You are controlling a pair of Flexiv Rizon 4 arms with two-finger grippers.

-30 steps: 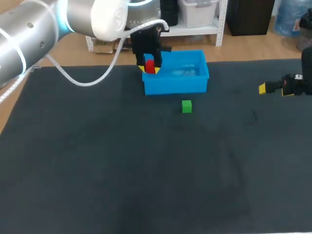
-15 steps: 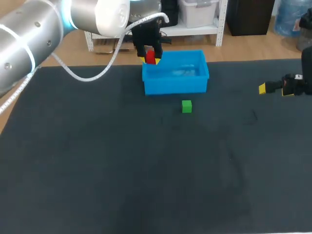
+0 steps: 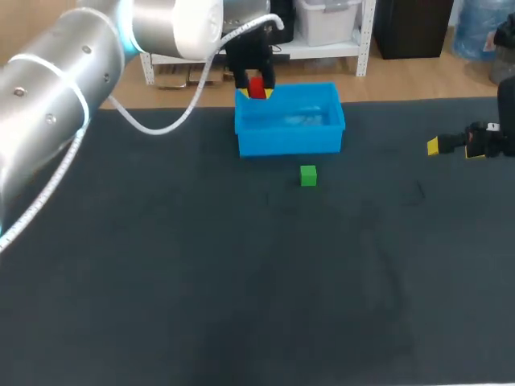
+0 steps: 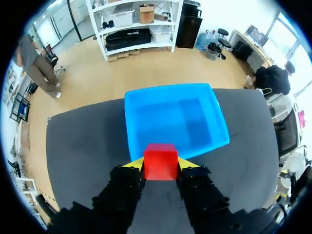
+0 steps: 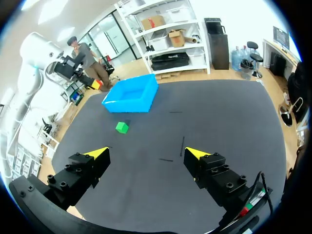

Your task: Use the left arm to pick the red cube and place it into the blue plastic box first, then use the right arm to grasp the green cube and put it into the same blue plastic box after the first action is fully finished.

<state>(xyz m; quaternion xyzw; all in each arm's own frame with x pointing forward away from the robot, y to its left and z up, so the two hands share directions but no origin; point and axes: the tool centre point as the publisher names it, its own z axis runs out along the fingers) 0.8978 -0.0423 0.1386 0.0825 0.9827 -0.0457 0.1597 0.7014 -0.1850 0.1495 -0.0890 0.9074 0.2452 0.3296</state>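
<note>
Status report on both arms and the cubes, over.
Left hand shut on red cube, raised at blue plastic box edge. Right hand open. Green cube on table. Nothing in the way.

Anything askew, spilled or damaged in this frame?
Nothing stands out. The red cube is held squarely in the left gripper over the edge of the upright blue plastic box. The green cube lies on the table before the box. The right gripper is open, off to the side.
</note>
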